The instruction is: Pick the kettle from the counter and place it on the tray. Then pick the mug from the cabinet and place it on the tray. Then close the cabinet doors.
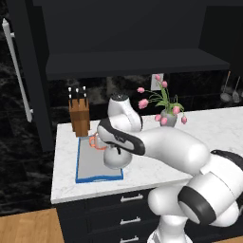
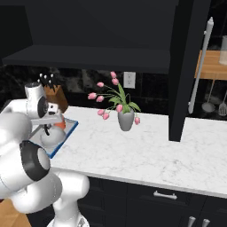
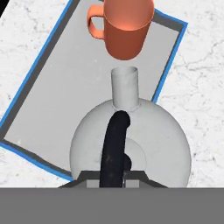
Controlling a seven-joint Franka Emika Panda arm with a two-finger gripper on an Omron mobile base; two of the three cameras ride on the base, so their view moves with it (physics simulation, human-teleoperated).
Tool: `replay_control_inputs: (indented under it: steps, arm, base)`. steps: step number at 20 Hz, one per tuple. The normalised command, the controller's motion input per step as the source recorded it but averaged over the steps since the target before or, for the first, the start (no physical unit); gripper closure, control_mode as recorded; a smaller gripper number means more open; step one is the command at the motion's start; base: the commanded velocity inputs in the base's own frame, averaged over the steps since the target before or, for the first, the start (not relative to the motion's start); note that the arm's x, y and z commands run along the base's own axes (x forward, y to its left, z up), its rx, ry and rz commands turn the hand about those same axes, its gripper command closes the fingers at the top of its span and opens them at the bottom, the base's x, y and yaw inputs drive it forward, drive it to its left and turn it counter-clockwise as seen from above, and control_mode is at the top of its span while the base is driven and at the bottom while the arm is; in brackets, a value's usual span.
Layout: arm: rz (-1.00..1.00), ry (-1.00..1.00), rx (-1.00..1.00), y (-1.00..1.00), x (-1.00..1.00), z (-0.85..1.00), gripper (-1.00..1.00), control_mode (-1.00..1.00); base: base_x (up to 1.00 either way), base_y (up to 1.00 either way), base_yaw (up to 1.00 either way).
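Observation:
The silver-grey kettle (image 3: 131, 140) sits over the near end of the blue-rimmed tray (image 3: 52, 96); whether it rests on it or hangs just above, I cannot tell. My gripper (image 3: 114, 177) is directly above it, shut on its black arched handle. The orange mug (image 3: 127, 30) stands upright at the tray's far end, just beyond the kettle's spout. From the left base I see the kettle (image 1: 114, 160), mug (image 1: 96, 142) and tray (image 1: 90, 166) on the white counter (image 1: 213, 128), partly behind my arm. Both cabinet doors (image 1: 28, 71) (image 2: 186, 66) stand open.
A brown knife block (image 1: 79, 116) stands right behind the tray's far end. A grey vase of pink tulips (image 2: 126, 119) is on the counter to the right of the tray. The open cabinet's dark shelf (image 1: 133, 61) hangs overhead. Dark drawers (image 1: 128, 199) run below the counter.

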Motion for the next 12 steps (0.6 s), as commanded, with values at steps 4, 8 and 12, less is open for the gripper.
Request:
replay_control_inputs:
  steps: [4,8,12]
  arm:
    - [0.06,0.0,0.08,0.34,0.28,-0.29,1.0,-1.0]
    - [0.02,0.0,0.07,0.25,0.13,-0.24,1.0,-1.0]
    - [0.0,0.0,0.07,0.21,0.14,-0.13,1.0,-1.0]
  base:
    - [0.0,0.0,0.0]
    - [0.0,0.0,0.0]
    - [0.0,0.0,0.0]
